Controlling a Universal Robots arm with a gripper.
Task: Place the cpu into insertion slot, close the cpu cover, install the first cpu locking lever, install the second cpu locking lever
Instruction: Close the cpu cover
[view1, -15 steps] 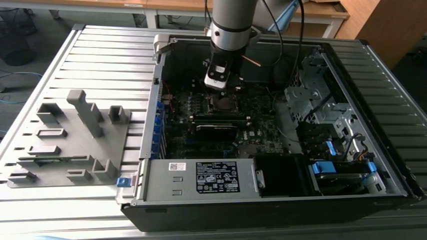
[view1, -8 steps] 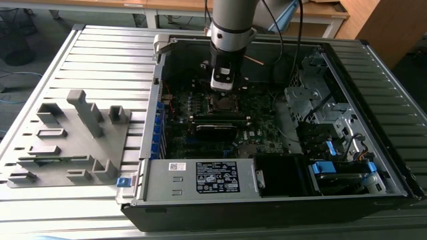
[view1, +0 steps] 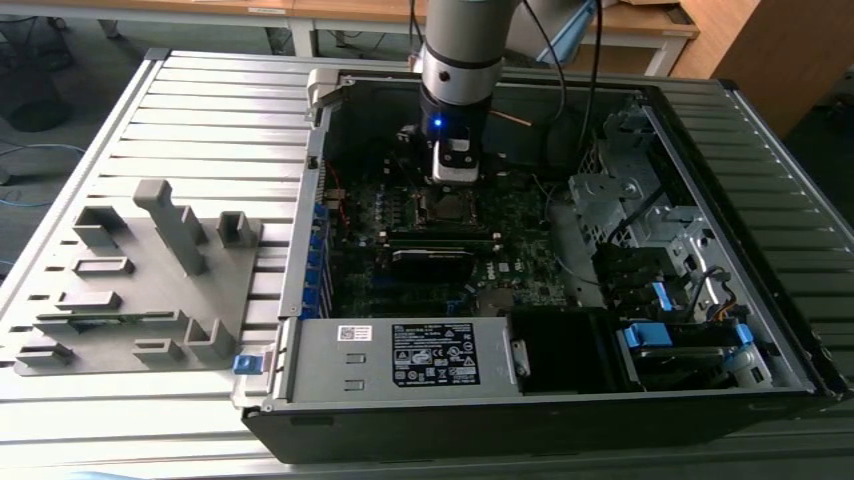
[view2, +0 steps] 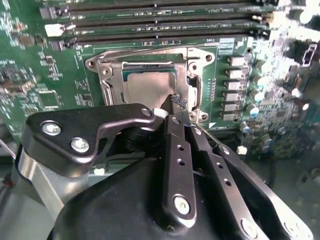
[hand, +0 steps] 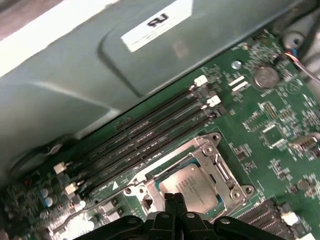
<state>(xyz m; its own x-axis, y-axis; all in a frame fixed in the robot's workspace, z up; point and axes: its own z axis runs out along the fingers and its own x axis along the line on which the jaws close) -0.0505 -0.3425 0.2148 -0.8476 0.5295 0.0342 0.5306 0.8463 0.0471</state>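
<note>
The cpu lies flat in the insertion slot on the green board, its silvery top showing through the window of the cpu cover. The cover's frame lies down around the chip. A thin wire lever runs out from the socket's corner. My gripper hangs straight over the socket, its black fingers pressed together, with their tips at the cover's edge beside the chip. Nothing shows between the fingertips. In the exterior view the gripper stands just behind the socket.
Long black memory slots run beside the socket. The case's metal wall rises beyond them. A power supply box sits at the case front and drive cages on the exterior view's right. A grey fixture rack lies outside on the left.
</note>
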